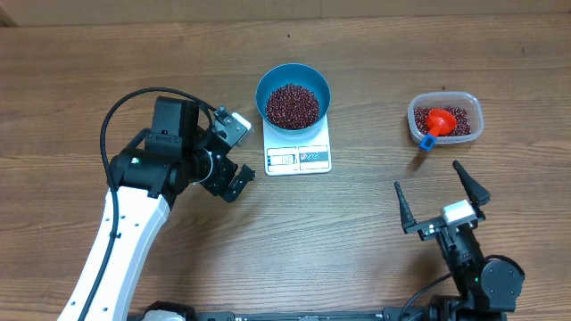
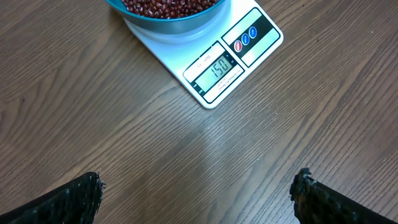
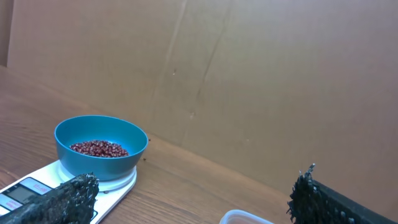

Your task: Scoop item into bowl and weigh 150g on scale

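Note:
The blue bowl stands on the white scale at mid-table, with a maroon heap of the item inside. In the left wrist view the scale displays 150 under the bowl. My left gripper hangs open just left of the scale, with only bare wood between its fingertips. My right gripper is open near the front right, clear of everything. From the right wrist the bowl and scale lie far left.
A clear plastic tub at the right holds more beans and a red scoop with a blue handle tip. Its rim shows low in the right wrist view. A cardboard wall backs the table.

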Robot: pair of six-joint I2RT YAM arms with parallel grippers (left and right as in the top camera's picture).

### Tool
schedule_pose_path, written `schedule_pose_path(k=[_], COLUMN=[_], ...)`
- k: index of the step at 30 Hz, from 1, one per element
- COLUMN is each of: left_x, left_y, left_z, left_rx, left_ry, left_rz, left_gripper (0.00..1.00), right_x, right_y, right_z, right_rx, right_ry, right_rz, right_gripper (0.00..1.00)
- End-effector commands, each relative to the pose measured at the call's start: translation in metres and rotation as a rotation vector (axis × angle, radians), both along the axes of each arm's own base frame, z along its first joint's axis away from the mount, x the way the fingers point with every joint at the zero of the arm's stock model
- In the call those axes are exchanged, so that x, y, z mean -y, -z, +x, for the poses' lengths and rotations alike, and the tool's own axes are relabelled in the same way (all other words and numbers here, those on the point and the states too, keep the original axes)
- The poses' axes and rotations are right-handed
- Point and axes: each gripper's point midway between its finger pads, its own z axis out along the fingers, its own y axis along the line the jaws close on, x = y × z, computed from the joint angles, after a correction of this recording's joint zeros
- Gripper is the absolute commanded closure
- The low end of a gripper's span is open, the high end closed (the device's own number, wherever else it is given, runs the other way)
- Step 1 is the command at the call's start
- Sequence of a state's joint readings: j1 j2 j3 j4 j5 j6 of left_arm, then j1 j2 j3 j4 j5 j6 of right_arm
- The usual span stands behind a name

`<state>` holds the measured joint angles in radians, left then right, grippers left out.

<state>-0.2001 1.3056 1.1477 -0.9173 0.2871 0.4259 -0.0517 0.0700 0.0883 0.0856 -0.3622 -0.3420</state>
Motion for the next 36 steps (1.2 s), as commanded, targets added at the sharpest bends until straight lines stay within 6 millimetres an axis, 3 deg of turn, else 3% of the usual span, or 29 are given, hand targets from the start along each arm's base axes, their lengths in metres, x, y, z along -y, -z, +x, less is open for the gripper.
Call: schedule_pose_path(k=[1,9,20,26,36], left_x=[-0.002,-0.002,-0.002,-0.002,-0.002], left_y=[0.000,0.000,0.000,0.000,0.000], left_z=[0.002,0.002,0.002,0.002,0.002], left_rx=[0.005,0.005,0.005,0.005,0.005], left_ry=[-0.002,-0.002,-0.002,-0.002,-0.002], left_rz=[0.005,0.005,0.005,0.005,0.005], left_gripper=[0.00,0.01,0.00,0.00,0.01], right_x=[-0.001,0.005,0.034,0.037,0.038], right_y=[0.010,0.019,0.029,0.060,0.060], right_z=[0.000,0.002,0.009,0.011,0.011], right_rx=[-0.001,0.019,-0.119,-0.243,-0.243], right_ry=[-0.003,0.041,0.156,0.194,0.200], right_rz=[-0.002,-0.033,0.380,0.379,0.379], right_gripper=[0.00,0.00,0.00,0.00,0.00])
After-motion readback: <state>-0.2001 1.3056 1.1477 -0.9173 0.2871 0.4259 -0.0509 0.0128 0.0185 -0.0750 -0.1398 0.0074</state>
